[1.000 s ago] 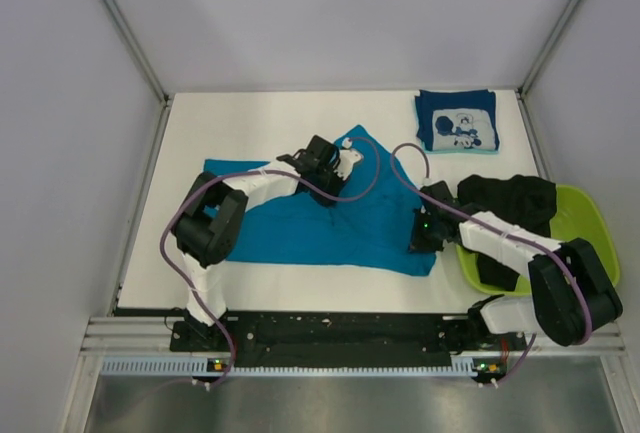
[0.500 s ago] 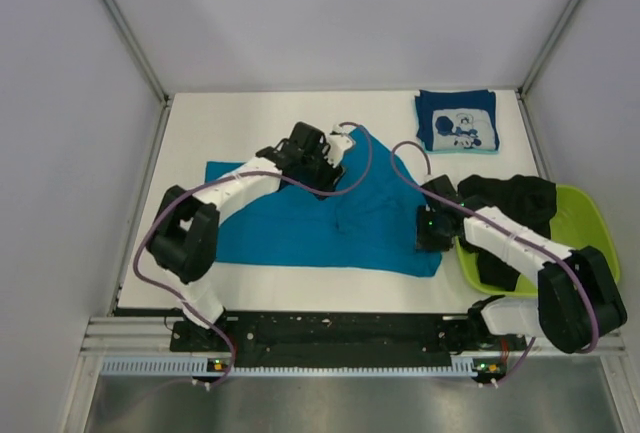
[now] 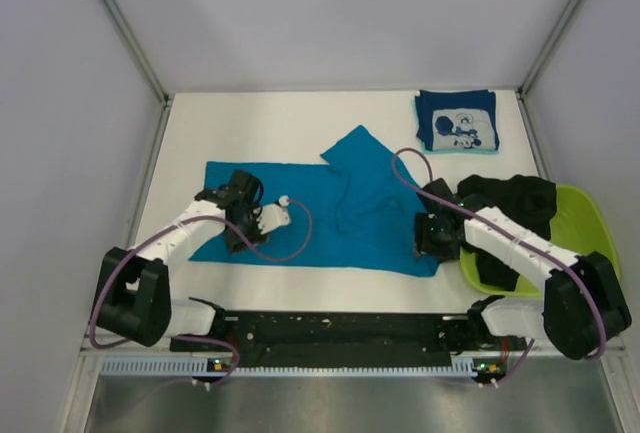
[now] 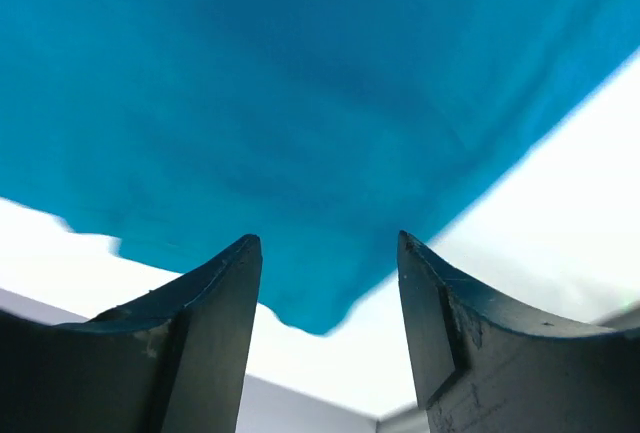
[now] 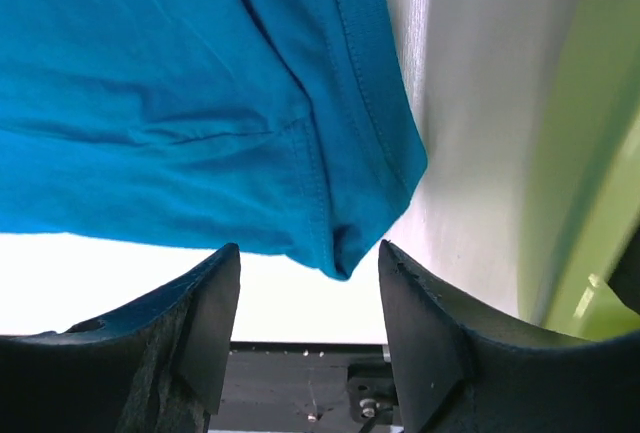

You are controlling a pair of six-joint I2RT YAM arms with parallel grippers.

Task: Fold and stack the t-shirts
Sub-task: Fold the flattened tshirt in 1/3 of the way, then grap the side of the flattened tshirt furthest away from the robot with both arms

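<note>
The teal-blue t-shirt [image 3: 370,218] lies spread across the middle of the table, with one flap pointing toward the back. My left gripper [image 3: 238,225] hovers over its left part. In the left wrist view that gripper [image 4: 328,253] is open, and a corner of the teal cloth [image 4: 300,103] shows below, between the fingers but not gripped. My right gripper [image 3: 430,238] stands open at the shirt's near right corner [image 5: 340,253], with the hem tip loose between its fingers [image 5: 215,303]. The navy t-shirt [image 3: 457,121] with a white print lies folded at the back right. The black t-shirt [image 3: 505,203] hangs crumpled over the basin's rim.
A lime-green basin [image 3: 590,223] stands at the right edge, close beside my right arm; its wall [image 5: 580,153] fills the right of the right wrist view. White table [image 3: 250,133] shows behind and to the left of the teal shirt. Metal frame posts rise at the back corners.
Both grippers have opened and let go of the teal shirt. My left arm has swung from the shirt's back flap down to its left part. The right gripper has barely moved.
</note>
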